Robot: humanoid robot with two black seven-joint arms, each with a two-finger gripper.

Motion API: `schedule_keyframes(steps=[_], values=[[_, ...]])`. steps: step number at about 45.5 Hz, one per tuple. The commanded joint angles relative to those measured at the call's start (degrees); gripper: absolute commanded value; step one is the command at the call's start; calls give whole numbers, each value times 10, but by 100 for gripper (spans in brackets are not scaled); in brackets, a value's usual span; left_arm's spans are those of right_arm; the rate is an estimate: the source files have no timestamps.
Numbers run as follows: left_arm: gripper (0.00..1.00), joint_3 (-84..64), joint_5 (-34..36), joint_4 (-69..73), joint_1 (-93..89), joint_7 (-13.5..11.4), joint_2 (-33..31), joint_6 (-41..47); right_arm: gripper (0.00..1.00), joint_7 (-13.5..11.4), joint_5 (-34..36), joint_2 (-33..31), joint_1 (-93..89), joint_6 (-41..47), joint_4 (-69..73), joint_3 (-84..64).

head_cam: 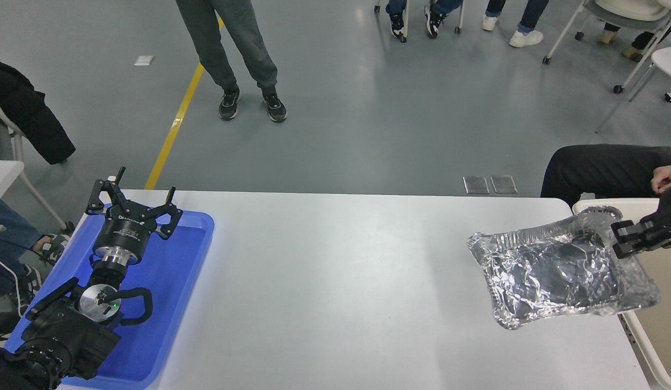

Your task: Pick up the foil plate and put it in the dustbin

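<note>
Foil plate [560, 273] hangs in the air, lifted off the white surface [335, 281], held by its far right rim in the right gripper [623, 238]. Its fingers [627, 232] are closed on that rim, pinching the crinkled silver edge. From the fingers the plate spreads out leftward and toward the camera, tilted so its shiny inside shows. Its right end overlaps the rim of the dustbin [660, 330], which lies just below and behind the fingers at the right edge; the rest of the plate is above the surface's right end. Just beyond the fingers a person's hand [666, 176] rests on a dark trouser leg. Far off to the left, the left gripper [134, 201] sits parked over a blue tray [173, 303], its fingers spread wide and holding nothing
</note>
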Motion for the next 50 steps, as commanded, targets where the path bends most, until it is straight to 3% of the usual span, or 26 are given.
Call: schedule_keyframes(steps=[1,22,29,34,43,50], values=[[100,0,0,0,0,1,0,0,0,0,2,11,60,36,6,-27],[100,0,0,0,0,1,0,0,0,-4,0,7,62,47,-12,-34],[100,0,0,0,0,0,0,0,0,-3,-8,-21,52,47,-44,-46],[100,0,0,0,0,0,0,0,0,-3,-13,-38,23,46,-89,-47],[100,0,0,0,0,0,1,0,0,1,-85,-90,-70,42,-219,-20],[100,0,0,0,0,0,1,0,0,1,-90,-119,-173,35,-326,47]])
